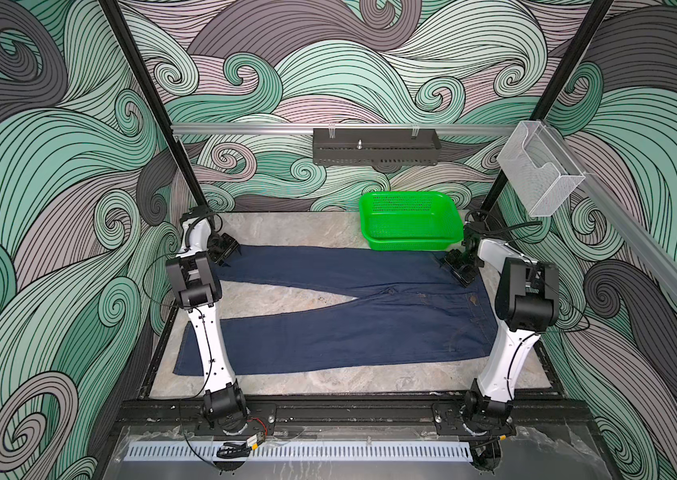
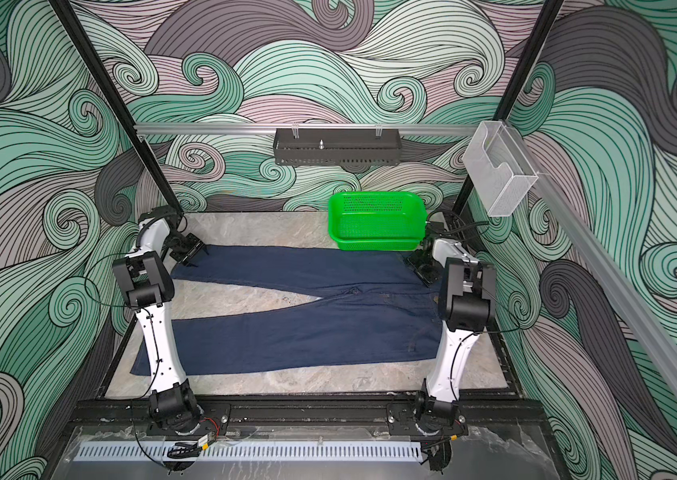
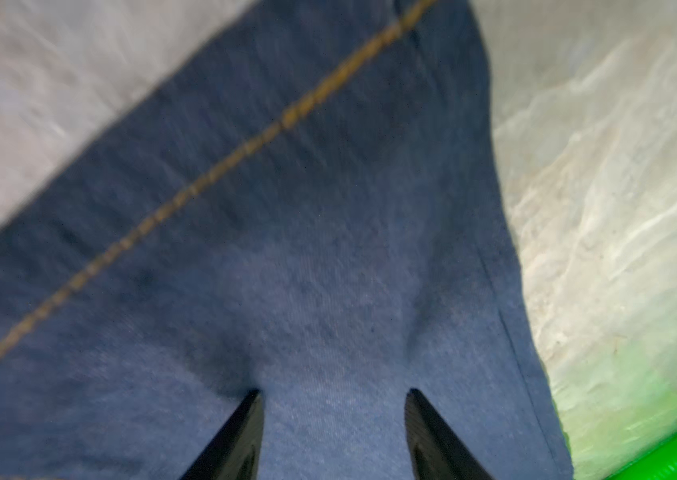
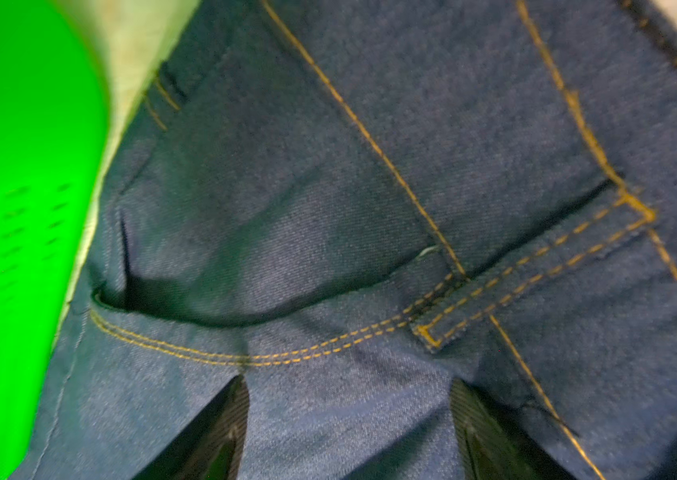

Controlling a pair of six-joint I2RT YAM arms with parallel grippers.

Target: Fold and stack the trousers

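The trousers (image 1: 328, 328) look limp yet heavy, best pinched at hem and waistband; left hand (image 3: 334, 395) and right hand (image 4: 349, 384) both released.

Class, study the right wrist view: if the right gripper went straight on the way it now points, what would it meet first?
The trousers: the right gripper, jaws open, points at the denim by the pocket seam. It looks close, though depth is unclear.

The trousers (image 1: 349, 316) lie flat on the table (image 1: 287, 228), legs pointing left. The left gripper (image 1: 226, 253) is at the far hem, the right gripper (image 1: 459, 266) at the far waistband corner, beside the green basket (image 1: 411, 244).
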